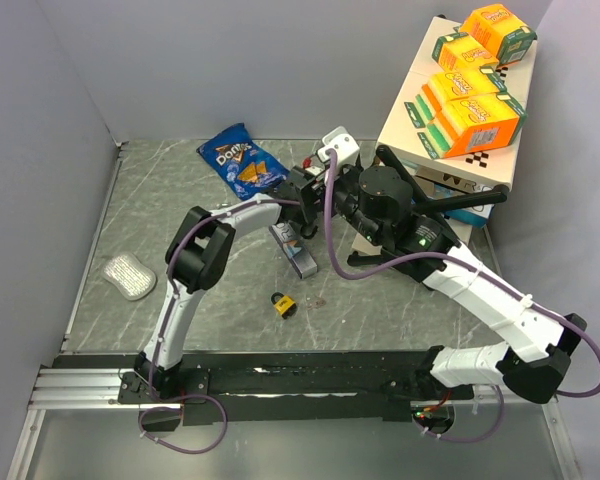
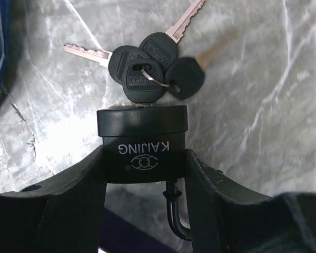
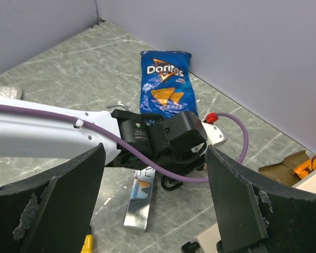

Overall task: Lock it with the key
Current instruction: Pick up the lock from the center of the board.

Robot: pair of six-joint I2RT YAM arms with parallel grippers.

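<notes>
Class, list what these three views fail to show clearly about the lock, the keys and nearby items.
1. Shackle: left wrist view, partly hidden by the padlock and fingers.
2. One key's blade: left wrist view, blurred.
3. Small yellow-black object: top view, too small to name.

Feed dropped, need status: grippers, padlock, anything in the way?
Left gripper shut on padlock. Right gripper open, empty. Key seated in padlock, spare keys crowding it.
</notes>
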